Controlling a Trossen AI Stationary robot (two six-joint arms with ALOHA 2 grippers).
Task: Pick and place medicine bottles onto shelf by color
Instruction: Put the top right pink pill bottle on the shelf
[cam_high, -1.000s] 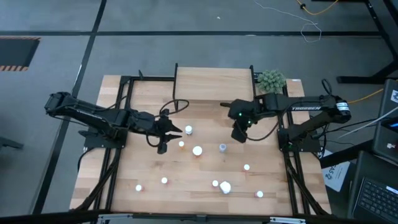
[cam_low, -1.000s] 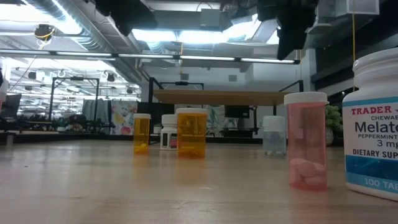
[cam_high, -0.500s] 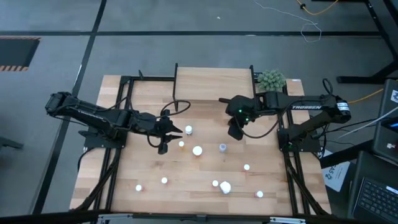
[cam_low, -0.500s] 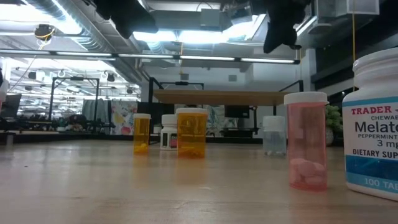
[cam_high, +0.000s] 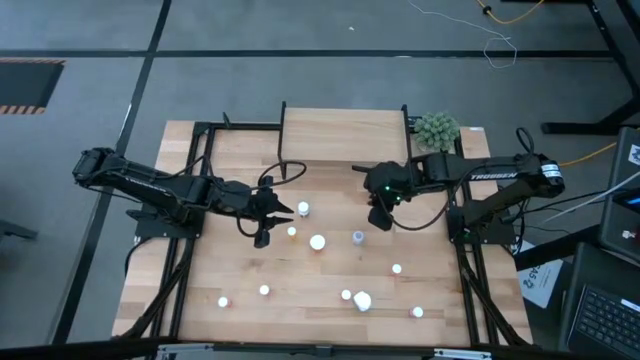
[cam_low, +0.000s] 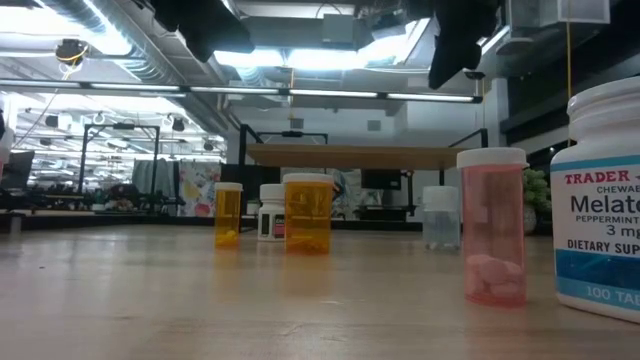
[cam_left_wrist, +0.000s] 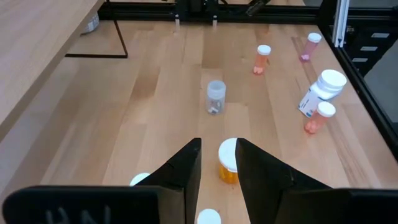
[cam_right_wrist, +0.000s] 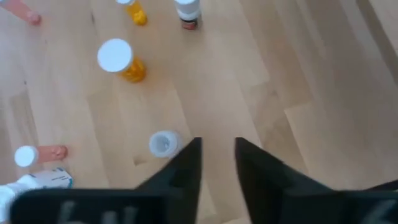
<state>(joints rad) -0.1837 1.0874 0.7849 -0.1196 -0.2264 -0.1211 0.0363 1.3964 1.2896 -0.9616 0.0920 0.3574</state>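
Clear bottle (cam_high: 357, 237) just beside right end effector (cam_high: 379, 222) (parted)

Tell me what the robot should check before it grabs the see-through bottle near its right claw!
1. Right gripper empty, fingers apart: ok.
2. Clear bottle upright with its cap on: ok.
3. Right gripper over the clear bottle: not ok, it sits off to one side.
4. Large orange bottle apart from the clear bottle: ok.
5. Left gripper away from the clear bottle: ok.
6. Shelf has free room: ok.
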